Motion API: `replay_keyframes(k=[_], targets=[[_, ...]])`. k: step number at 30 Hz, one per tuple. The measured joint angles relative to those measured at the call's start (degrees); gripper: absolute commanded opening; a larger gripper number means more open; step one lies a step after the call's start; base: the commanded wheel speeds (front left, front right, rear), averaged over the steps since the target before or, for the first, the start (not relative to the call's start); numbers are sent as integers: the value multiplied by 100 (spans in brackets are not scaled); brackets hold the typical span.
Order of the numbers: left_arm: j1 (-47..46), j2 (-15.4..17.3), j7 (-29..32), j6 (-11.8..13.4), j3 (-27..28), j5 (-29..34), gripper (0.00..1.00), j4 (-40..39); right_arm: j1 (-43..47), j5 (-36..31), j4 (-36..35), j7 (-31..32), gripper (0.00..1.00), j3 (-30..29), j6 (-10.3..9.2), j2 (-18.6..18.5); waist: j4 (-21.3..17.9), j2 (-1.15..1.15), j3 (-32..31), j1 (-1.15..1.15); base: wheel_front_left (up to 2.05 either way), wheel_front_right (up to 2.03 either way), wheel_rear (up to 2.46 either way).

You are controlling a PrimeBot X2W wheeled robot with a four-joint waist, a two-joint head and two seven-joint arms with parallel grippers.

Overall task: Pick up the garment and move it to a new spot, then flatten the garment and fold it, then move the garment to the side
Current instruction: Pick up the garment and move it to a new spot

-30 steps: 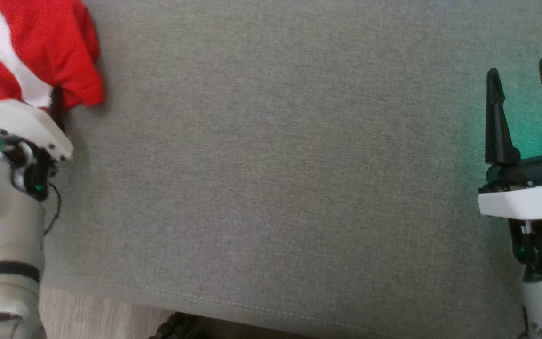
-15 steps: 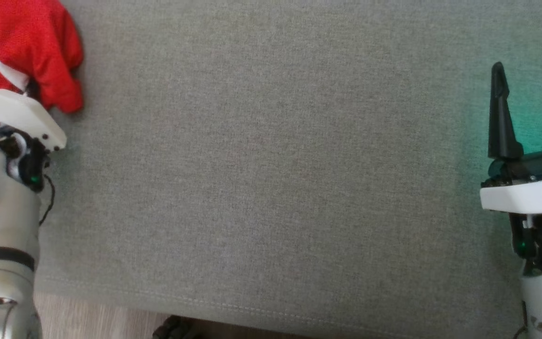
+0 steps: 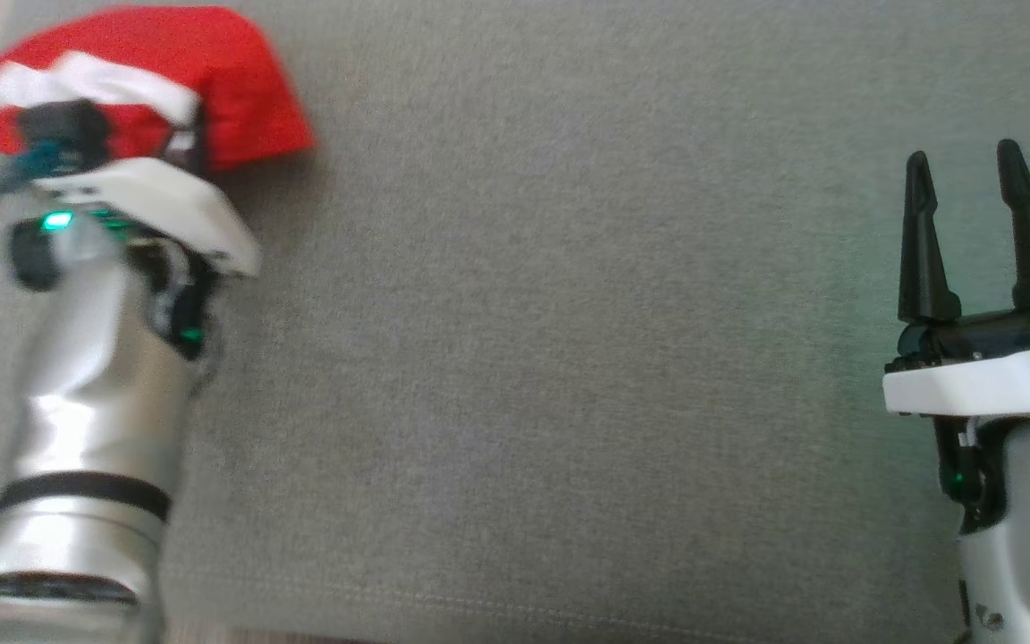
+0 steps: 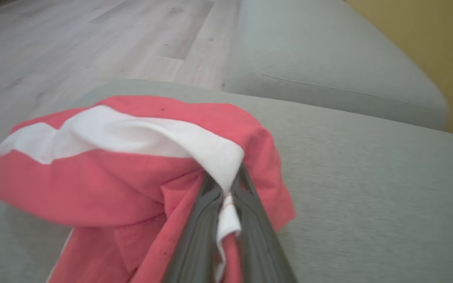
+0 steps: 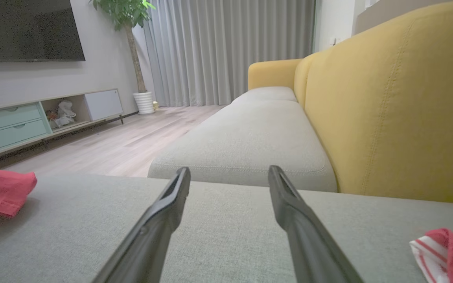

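The garment (image 3: 242, 98) is red with a white stripe and sits bunched at the far left of the grey sofa seat (image 3: 569, 358). My left gripper (image 4: 224, 175) is shut on the garment; in the left wrist view a white fold is pinched between its two dark fingers (image 4: 195, 236). The rest of the cloth (image 4: 104, 184) drapes over and past the tips. In the head view the left fingertips are hidden under the fabric. My right gripper (image 3: 962, 161) stands open at the right side of the seat with nothing between its fingers (image 5: 155, 224). The garment (image 5: 2, 190) also lies at the left edge of the right wrist view.
A second red-and-white striped cloth (image 5: 442, 251) lies at the lower right of the right wrist view. The yellow sofa back (image 5: 391, 102) runs along the right side. Another grey cushion (image 5: 250, 137) adjoins the seat. Wooden floor (image 4: 73, 47) lies beyond the seat's left end.
My left gripper has shut on the garment's edge and come rightward with it, bunching the cloth up. The head view has shifted a little. The right gripper stays open in place.
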Motion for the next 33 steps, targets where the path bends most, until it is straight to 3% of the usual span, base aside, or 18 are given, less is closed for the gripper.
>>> replay_keyframes(k=[11, 15, 20, 27, 31, 32, 33], targets=[[578, -374, 297, -34, -747, -301, 0, -1271, -5, 26, 189, -159, 100, -168, 0, 108, -515, 0, -424, 0, 0, 0, 0], [828, -587, 348, 111, -982, -424, 0, -1584, -60, 57, 196, -209, 100, -268, 0, 121, -760, 0, -481, 0, 0, 0, 0], [1061, -624, 348, 291, -1412, -764, 0, -1898, -187, 59, 203, -216, 100, -303, 0, 119, -1003, 0, -509, 0, 0, 0, 0], [1206, -619, 89, 1216, -2881, -2115, 0, -2842, -249, 101, 320, -310, 100, -196, 0, 124, -1392, 0, -529, 0, 0, 0, 0], [1168, -609, -313, 1784, -3546, -2466, 0, -3012, -281, 102, 404, -316, 100, -145, 0, 149, -1572, 0, -532, 0, 0, 0, 0], [1135, -601, -391, 1894, -3698, -2552, 6, -3054, -298, 102, 421, -318, 100, -144, 0, 151, -1611, 0, -530, 0, 0, 0, 0], [1096, -595, -449, 1981, -3841, -2655, 6, -3096, -321, 102, 435, -323, 100, -145, 0, 154, -1645, 0, -527, 0, 0, 0, 0]])
